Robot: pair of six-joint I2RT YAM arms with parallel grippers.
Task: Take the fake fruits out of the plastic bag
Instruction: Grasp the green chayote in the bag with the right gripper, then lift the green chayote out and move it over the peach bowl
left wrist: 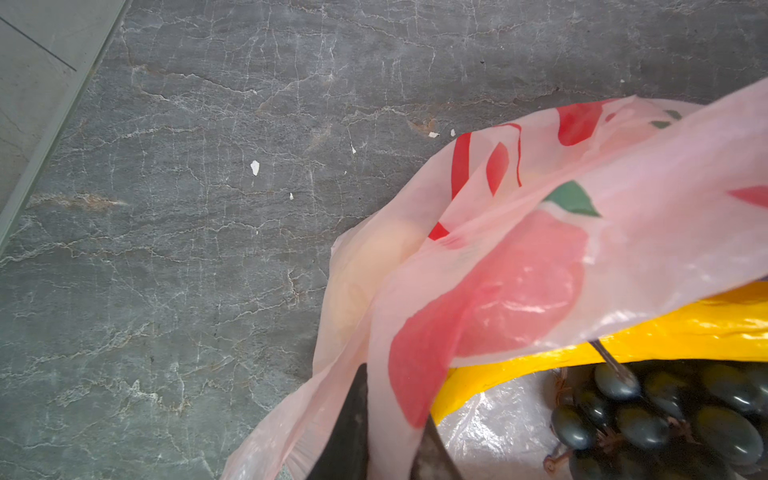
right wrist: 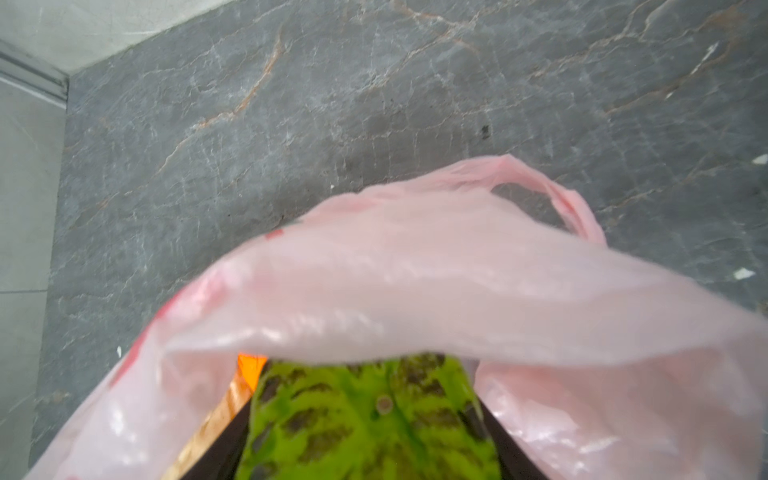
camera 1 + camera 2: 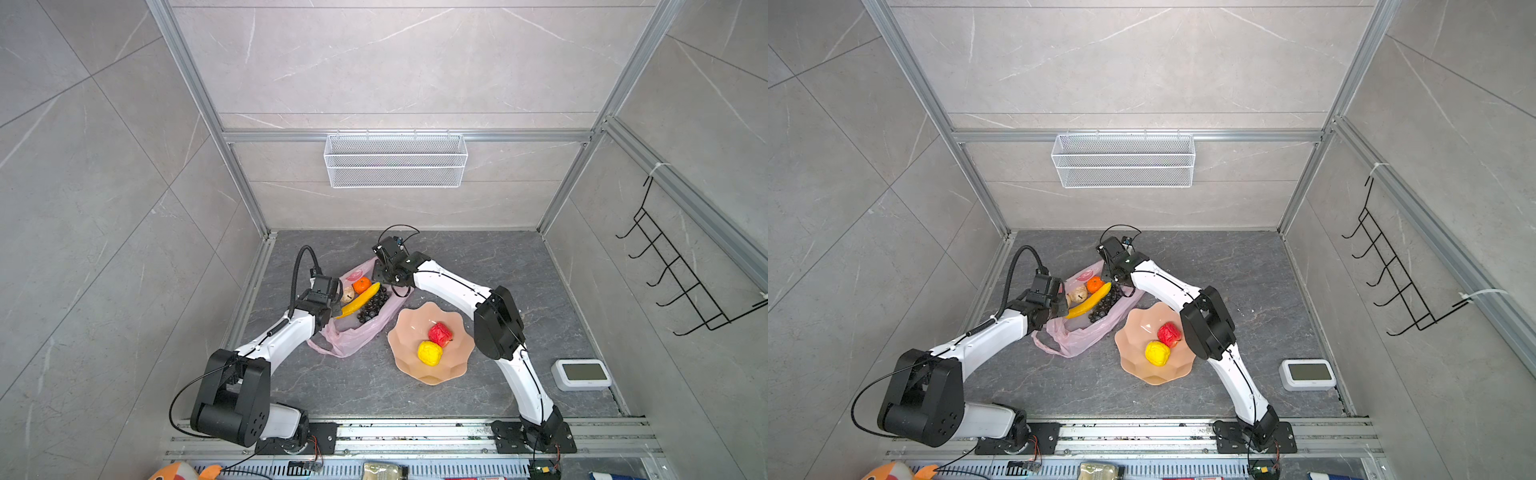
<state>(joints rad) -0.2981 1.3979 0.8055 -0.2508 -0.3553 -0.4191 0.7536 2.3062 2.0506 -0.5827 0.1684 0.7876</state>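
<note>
The green fruit (image 2: pixel 374 399) sits inside the plastic bag (image 3: pixel 353 332), at the bag's far end. Only part of it shows, so I cannot tell which way it points. The right gripper (image 2: pixel 365 432) holds it, one finger on each side. In a top view the bag lies long from 7 to 1 o'clock. The left gripper (image 1: pixel 390 440) pinches the bag's edge at 9 o'clock. The plate (image 3: pixel 411 328) is at 5 o'clock from the right gripper, the nearer one.
</note>
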